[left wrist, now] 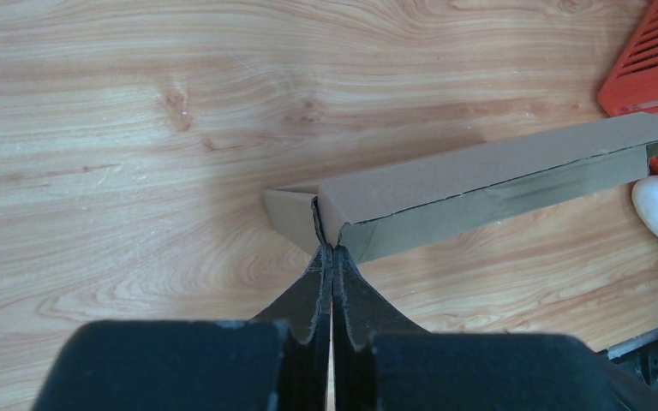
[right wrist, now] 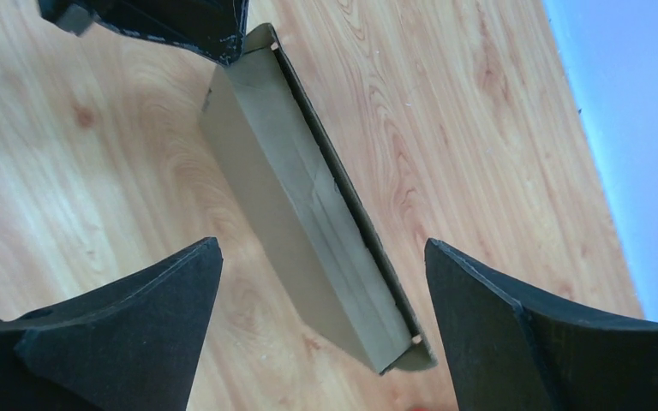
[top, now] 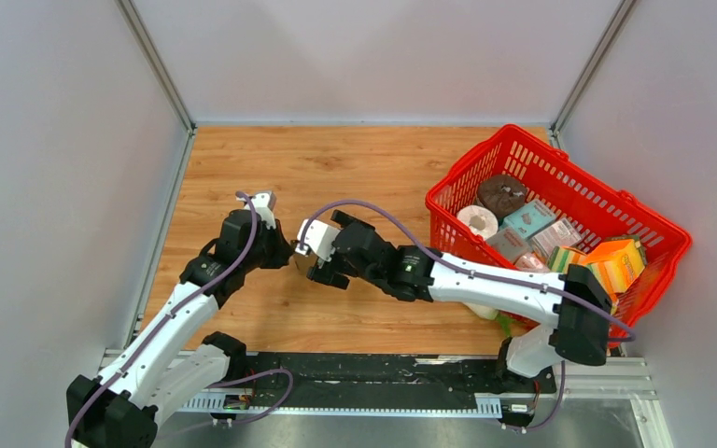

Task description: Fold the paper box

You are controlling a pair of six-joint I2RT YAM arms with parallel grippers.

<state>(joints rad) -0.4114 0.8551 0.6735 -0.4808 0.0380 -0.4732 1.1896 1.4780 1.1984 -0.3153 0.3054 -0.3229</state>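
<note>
The left gripper (left wrist: pixel 332 257) was pinched shut on the paper box's (left wrist: pixel 480 184) end corner. The right gripper (right wrist: pixel 323 244) gaped astride its other end. Wrist views showed the box in the middle of the table (top: pixel 355 168); from above, both arms hid it. A red basket (top: pixel 569 177) stood by the right edge.

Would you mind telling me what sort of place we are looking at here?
Most likely a robotics lab test cell: plain grey panel walls box in a wooden tabletop, a black mounting rail runs along its near edge, and a red basket of mixed goods looks like props.
</note>
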